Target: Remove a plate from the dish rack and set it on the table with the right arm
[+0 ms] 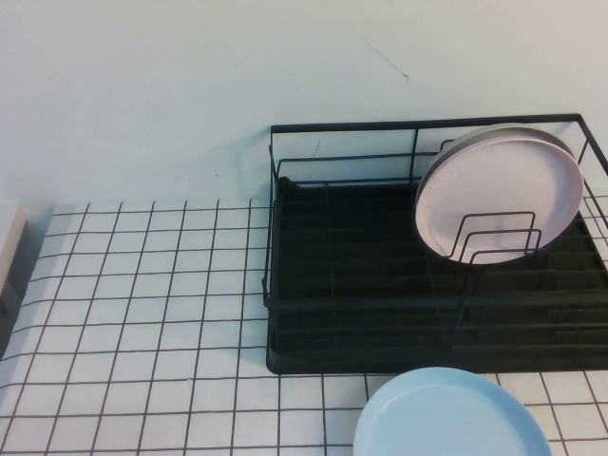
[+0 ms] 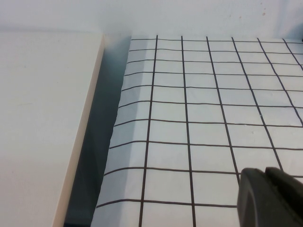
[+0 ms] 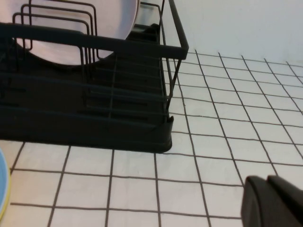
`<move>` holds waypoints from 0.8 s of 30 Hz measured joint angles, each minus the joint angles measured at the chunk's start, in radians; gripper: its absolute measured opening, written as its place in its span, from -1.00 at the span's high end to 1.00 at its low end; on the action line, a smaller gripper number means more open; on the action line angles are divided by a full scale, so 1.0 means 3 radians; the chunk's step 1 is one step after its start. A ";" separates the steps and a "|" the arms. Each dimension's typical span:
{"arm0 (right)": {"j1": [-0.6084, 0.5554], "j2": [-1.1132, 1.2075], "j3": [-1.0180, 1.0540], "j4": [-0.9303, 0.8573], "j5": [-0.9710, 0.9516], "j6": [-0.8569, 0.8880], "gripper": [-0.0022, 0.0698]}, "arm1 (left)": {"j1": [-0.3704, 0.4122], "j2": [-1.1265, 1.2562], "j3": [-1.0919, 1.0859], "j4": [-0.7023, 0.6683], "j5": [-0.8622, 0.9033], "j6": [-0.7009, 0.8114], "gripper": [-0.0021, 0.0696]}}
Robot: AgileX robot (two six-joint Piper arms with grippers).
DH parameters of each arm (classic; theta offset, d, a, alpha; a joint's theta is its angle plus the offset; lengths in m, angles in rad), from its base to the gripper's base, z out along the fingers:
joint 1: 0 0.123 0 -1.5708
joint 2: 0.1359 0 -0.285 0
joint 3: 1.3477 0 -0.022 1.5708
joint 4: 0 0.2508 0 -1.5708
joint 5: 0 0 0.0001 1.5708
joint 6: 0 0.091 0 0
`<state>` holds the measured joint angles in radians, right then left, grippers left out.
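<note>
The light sky-blue plate (image 1: pixel 451 418) lies flat on the gridded table (image 1: pixel 142 313) in front of the black wire dish rack (image 1: pixel 351 285); its edge also shows in the right wrist view (image 3: pixel 2 187). A pale pink plate (image 1: pixel 499 190) stands upright in the rack's dividers. Neither gripper shows in the high view. My right gripper (image 3: pixel 267 182) is shut and empty, low over the table, off the rack's (image 3: pixel 94 109) front corner and apart from the blue plate. My left gripper (image 2: pixel 265 172) is shut and empty over the table's left part.
A pale beige slab (image 2: pixel 42 118) lies beyond the table's left edge, with a dark gap between them; it also shows in the high view (image 1: pixel 9 242). A plain light wall (image 1: pixel 190 85) rises behind the table and rack.
</note>
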<state>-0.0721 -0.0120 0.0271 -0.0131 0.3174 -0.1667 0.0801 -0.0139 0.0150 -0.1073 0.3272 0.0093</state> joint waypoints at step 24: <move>0.0000 0.0000 -0.0011 -0.0005 0.0098 0.0005 0.95 | 0.0000 0.0000 0.0000 0.0000 0.0000 0.0000 0.95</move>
<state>-0.0721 -0.0120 0.0238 -0.0146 0.3468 -0.1653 0.0801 -0.0139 0.0150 -0.1073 0.3272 0.0093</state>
